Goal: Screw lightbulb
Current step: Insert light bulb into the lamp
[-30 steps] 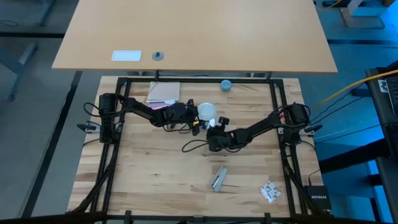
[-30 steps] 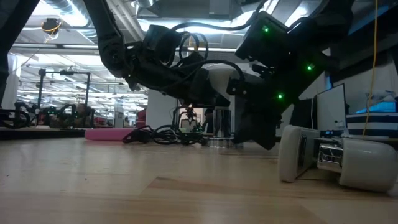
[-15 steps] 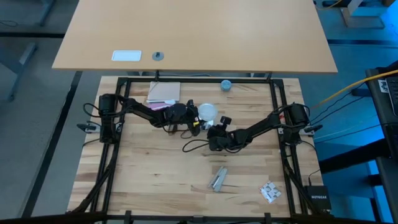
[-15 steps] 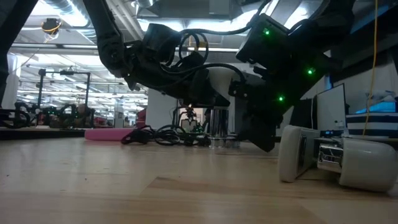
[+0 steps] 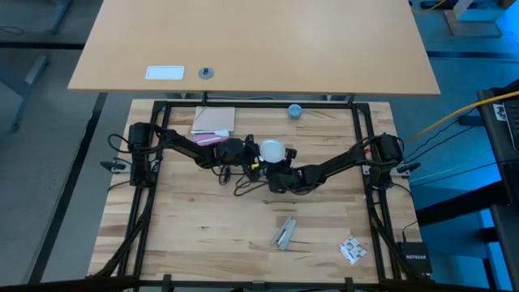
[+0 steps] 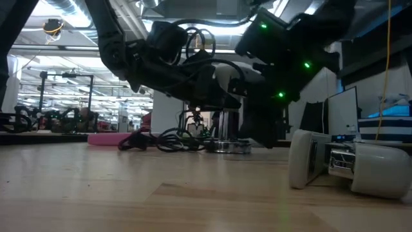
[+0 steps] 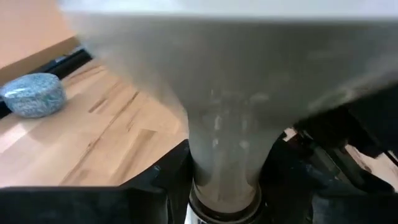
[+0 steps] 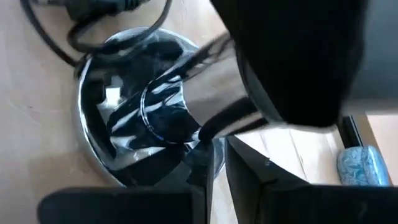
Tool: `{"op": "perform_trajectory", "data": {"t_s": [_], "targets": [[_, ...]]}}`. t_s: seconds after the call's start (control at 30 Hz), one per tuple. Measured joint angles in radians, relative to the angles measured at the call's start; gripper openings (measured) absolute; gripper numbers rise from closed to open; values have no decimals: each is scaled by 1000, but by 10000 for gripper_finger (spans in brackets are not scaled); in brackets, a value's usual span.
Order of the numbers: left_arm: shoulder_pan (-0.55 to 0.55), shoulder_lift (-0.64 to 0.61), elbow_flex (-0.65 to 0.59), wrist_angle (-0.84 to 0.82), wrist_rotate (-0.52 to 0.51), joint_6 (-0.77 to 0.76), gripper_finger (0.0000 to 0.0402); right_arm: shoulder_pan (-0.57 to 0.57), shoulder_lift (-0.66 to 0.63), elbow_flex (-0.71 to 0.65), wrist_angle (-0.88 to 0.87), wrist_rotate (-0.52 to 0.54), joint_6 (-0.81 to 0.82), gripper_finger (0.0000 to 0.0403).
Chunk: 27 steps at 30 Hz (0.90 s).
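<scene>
The frosted-white lightbulb (image 5: 272,149) stands over the silvery socket (image 6: 225,129) near the table's middle. In the left wrist view the bulb's globe (image 7: 227,74) fills the picture, and its neck runs down into a silvery ring. My left gripper (image 5: 253,156) comes from the left and is shut on the bulb. My right gripper (image 5: 280,174) comes from the right, low beside the socket's round base (image 8: 124,130), with its fingers almost together. The socket's thin black cord (image 5: 242,185) lies looped on the wood. My left gripper pinches the bulb's narrow neck (image 7: 225,165) between its two fingers, just above the silvery ring. The fingers come nearly level from the table's left, and the globe stands upright above them. My right gripper's fingertips (image 8: 249,168) close at the small dark knob on the side of the socket's stem, slanting down from the table's right. The gripper hides the exact contact. The base rests on the table.
A blue-grey round cap (image 5: 294,110) lies at the far edge. A pink and white pad (image 5: 213,120) lies at the far left. A small metal piece (image 5: 284,233) and a packet (image 5: 351,250) lie near the front right. A white device (image 6: 347,161) fills the low view's right.
The cord's loop has slid a little toward the table's left edge. My right gripper has edged toward the far side, closer under the bulb. My left gripper keeps its hold on the bulb.
</scene>
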State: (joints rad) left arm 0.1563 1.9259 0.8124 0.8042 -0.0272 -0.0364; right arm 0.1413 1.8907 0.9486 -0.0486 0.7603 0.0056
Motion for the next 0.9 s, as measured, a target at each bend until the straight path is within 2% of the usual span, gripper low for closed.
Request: {"op": "perform_trajectory", "data": {"t_s": [0.1,0.3,0.4,0.67,0.9], "targets": [[6,-2,-2,-2,0,-1,155,-2,-1,86,-181,-54,-4,43],[16,2,3,4,-29,3,155,9,-9,279,-690,-159,137,44],[20,2,3,2,-56,4,155,34,-9,334,-831,-170,151,44],[32,2,2,1,-63,5,155,149,-9,411,-1045,-174,234,44],[32,2,1,1,-63,7,155,251,-35,452,-1443,-153,430,44]]}}
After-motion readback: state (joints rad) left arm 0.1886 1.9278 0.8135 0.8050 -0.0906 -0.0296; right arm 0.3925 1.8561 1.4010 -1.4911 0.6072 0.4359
